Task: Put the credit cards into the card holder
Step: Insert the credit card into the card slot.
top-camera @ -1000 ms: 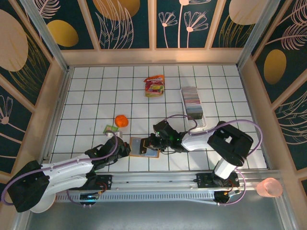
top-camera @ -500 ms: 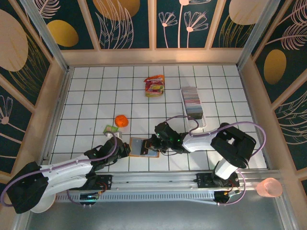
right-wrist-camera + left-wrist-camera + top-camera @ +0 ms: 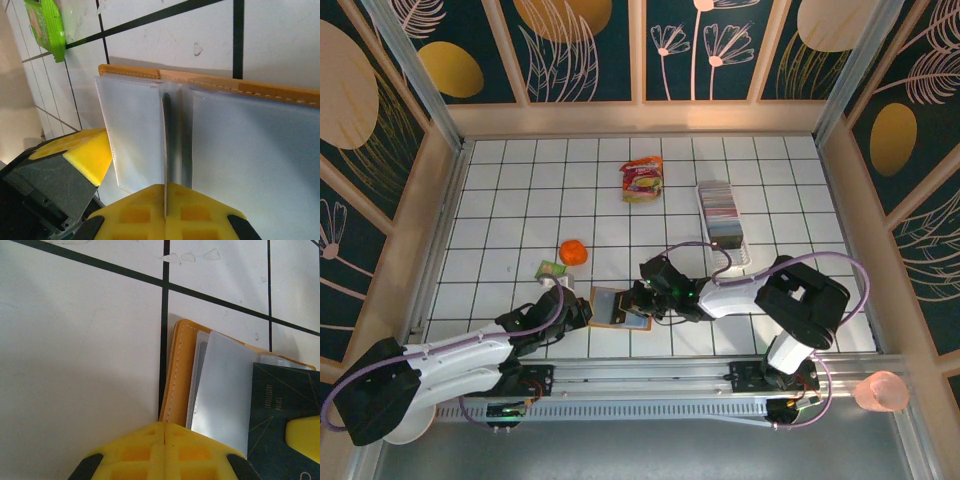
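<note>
Lined up for insertion
My right gripper point(image 3: 165, 187), closed on a dark credit card point(image 3: 280, 410), faces left over the orange-brown leather card holder point(image 3: 179, 375); my left gripper point(image 3: 164, 432), closed, rests at its left edge.

Card holder point(image 3: 618, 306) lying open on the worktop point(image 3: 500, 200) near centre, left gripper point(image 3: 582, 308) at its left edge, right gripper point(image 3: 642, 298) over its right half, credit cards point(image 3: 720, 206) in a tray point(image 3: 739, 253) far right, snack packet point(image 3: 642, 179) far centre, ball point(image 3: 572, 252) behind the holder's left
</note>
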Controlling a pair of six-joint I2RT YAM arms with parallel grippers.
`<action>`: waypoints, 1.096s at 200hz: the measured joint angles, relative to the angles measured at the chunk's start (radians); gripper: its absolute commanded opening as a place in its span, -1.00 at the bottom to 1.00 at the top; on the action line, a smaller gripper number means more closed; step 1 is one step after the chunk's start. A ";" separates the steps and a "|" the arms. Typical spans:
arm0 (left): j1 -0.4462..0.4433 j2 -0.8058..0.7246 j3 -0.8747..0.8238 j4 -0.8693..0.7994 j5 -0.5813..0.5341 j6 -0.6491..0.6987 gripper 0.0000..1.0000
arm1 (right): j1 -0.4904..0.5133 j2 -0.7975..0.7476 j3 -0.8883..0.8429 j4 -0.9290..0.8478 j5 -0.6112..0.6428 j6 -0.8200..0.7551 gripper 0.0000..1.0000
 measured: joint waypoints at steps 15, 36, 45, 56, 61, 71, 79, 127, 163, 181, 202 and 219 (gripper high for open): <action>0.000 0.000 0.000 0.000 0.000 0.000 -1.00 | 0.000 0.004 -0.002 0.014 -0.007 0.000 -1.00; 0.000 0.000 0.000 0.000 0.000 0.000 -1.00 | 0.000 0.011 -0.005 0.033 -0.011 -0.001 -1.00; 0.000 0.000 0.000 0.000 0.000 0.000 -1.00 | 0.000 0.013 -0.005 0.041 -0.013 -0.001 -1.00; 0.000 0.000 0.000 0.000 0.000 0.000 -1.00 | 0.000 0.016 -0.008 0.050 -0.015 -0.001 -1.00; 0.000 0.000 0.000 0.000 0.000 0.000 -1.00 | 0.000 0.018 -0.011 0.059 -0.016 -0.001 -1.00; 0.000 0.000 0.000 0.000 0.000 0.000 -1.00 | 0.000 0.024 -0.020 0.081 -0.019 0.000 -1.00; 0.000 0.000 0.000 0.000 0.000 0.000 -1.00 | 0.000 0.029 -0.028 0.102 -0.020 0.000 -1.00; 0.000 -0.004 -0.002 0.000 0.000 0.000 -1.00 | 0.000 0.046 -0.034 0.134 -0.023 -0.001 -0.71; 0.000 -0.005 -0.002 0.000 0.001 0.000 -1.00 | 0.012 0.042 0.030 0.035 0.000 -0.040 -0.04; 0.000 -0.006 -0.002 0.000 0.005 0.000 -1.00 | 0.020 0.042 0.078 -0.060 0.031 -0.073 -0.02; -0.001 -0.007 -0.004 0.001 0.012 0.000 -1.00 | 0.026 0.042 0.122 -0.159 0.054 -0.108 0.00; -0.002 -0.010 -0.005 0.000 0.019 0.000 -1.00 | 0.031 0.042 0.158 -0.241 0.079 -0.137 0.00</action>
